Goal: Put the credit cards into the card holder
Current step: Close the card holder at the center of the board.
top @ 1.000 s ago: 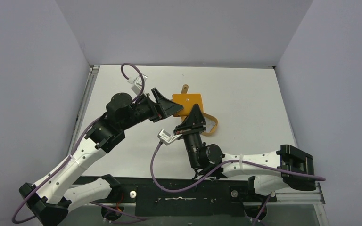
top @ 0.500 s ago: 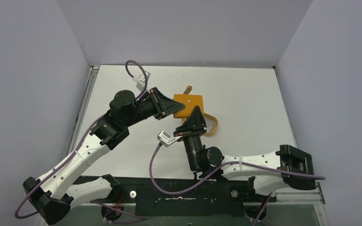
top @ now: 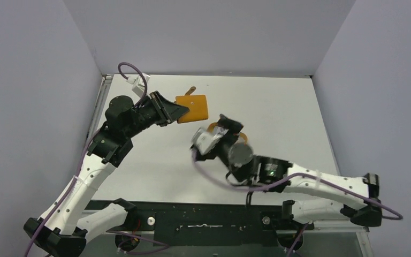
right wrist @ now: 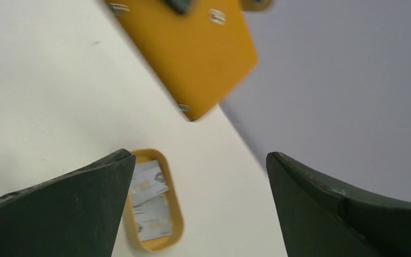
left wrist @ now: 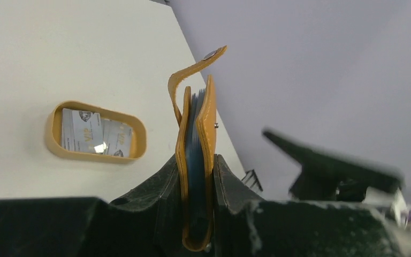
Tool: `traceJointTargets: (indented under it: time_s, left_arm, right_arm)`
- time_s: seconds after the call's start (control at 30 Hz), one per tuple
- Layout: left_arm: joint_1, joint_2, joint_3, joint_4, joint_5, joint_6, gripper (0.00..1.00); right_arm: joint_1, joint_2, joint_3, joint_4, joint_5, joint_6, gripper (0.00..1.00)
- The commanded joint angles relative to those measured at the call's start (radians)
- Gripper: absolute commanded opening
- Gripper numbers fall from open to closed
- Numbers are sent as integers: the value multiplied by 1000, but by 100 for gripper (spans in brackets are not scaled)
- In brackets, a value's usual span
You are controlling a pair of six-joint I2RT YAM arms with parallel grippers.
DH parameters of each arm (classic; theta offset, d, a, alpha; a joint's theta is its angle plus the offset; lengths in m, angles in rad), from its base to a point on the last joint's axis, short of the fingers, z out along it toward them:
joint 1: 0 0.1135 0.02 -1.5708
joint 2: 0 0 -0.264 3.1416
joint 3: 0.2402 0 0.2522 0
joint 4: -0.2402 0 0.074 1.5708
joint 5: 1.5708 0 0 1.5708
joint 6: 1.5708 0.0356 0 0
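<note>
Pinching card holder upright between left gripper fingers; spreading right gripper wide, gripping nothing; spotting credit cards lying in oval tray, at holder's 9 o'clock from left wrist.

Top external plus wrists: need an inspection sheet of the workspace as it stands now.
Surface: white table, plain and flat.
Job's things: card holder held edge-on, snap tab undone; credit cards lying in the tray.
Clutter: oval tan tray; nothing else seen.
Grippers: left gripper shut on the card holder; right gripper open, empty, over the tray.
Cables: purple cables run along both arms.
Surroundings: grey walls on three sides.
</note>
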Motion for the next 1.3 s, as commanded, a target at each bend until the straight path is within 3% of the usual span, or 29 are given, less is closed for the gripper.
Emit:
traceJointTargets:
  time_s: [0.0, 0.2, 0.37, 0.47, 0.57, 0.8, 1.1, 1.27]
  left_arm:
    - [12, -34, 84, -12, 252, 257, 0]
    - [10, -54, 21, 35, 557, 334, 0]
    - [5, -43, 34, 157, 723, 315, 0]
    - [-1, -41, 52, 183, 754, 337, 0]
    - [-13, -26, 73, 188, 765, 352, 0]
    - [-38, 14, 104, 189, 774, 369, 0]
    - [-47, 33, 140, 195, 768, 368, 0]
    - [-52, 41, 145, 195, 762, 364, 0]
  right_arm:
    - [-373, -210, 77, -358, -766, 769, 100]
    - [-823, -267, 47, -189, -1453, 1165, 100]
    - [-874, -241, -60, 164, -1651, 1507, 100]
    - [-892, -221, -130, 401, -1699, 1701, 98]
    - [-895, -202, -163, 525, -1717, 1797, 93]
    - [-894, -142, -202, 761, -1745, 1985, 66]
    - [-881, -137, -194, 742, -1795, 1999, 36]
    - [-815, -125, -176, 717, -1821, 1967, 41]
